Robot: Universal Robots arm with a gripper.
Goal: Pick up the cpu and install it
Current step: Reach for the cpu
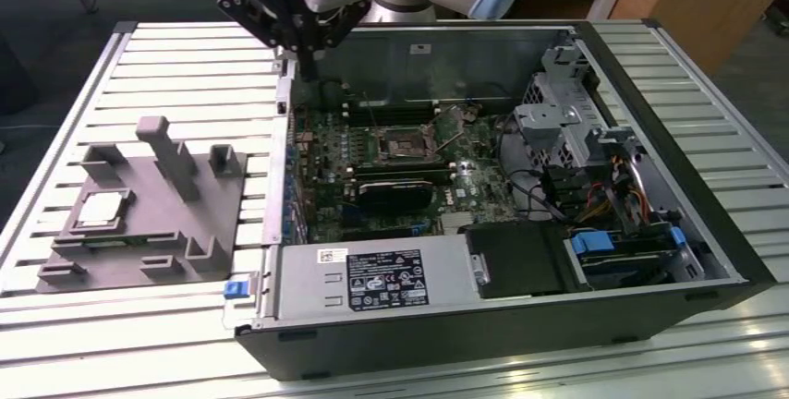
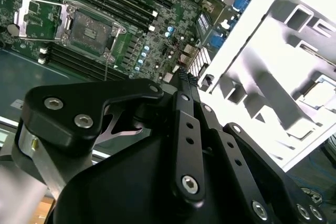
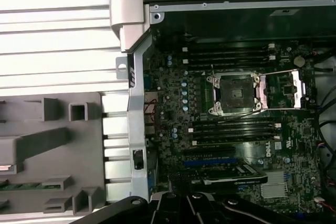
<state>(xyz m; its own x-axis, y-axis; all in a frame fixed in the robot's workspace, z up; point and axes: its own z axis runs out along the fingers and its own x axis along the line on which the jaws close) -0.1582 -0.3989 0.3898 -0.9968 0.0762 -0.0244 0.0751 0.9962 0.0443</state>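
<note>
CPU (image 1: 102, 210) is seen lying flat in a shallow recess of the grey plastic tray (image 1: 185, 233), on the slatted table (image 1: 173, 76), at the exterior view's left and outside the open computer case (image 1: 690, 260). It is untouched and well apart from the end effector (image 1: 303, 71). The end effector is held above the case's rim, near the far corner of the motherboard (image 1: 370, 177). Its fingers are drawn narrow, tips together, and nothing is held between them. In the first wrist view the socket (image 3: 233, 94) is shown uncovered, with its load plate (image 3: 283, 90) folded open beside it. None of the task has been done as things lie.

Several risks can be judged from this layout. The chip is thin and sits low in its recess, so little edge is offered to the fingers. A shallow or off-centre grip could let it slip or tilt. Upright blocks (image 1: 173, 154) stand just beside the recess and could be struck if the tray is approached at an angle. The case wall lies between tray and socket, so a low carry could catch the chip on it. At the socket, exposed contacts could be bent if the chip is lowered tilted, rotated or shifted, and the open load plate and memory slots (image 3: 231, 129) nearby leave little room for error.
</note>
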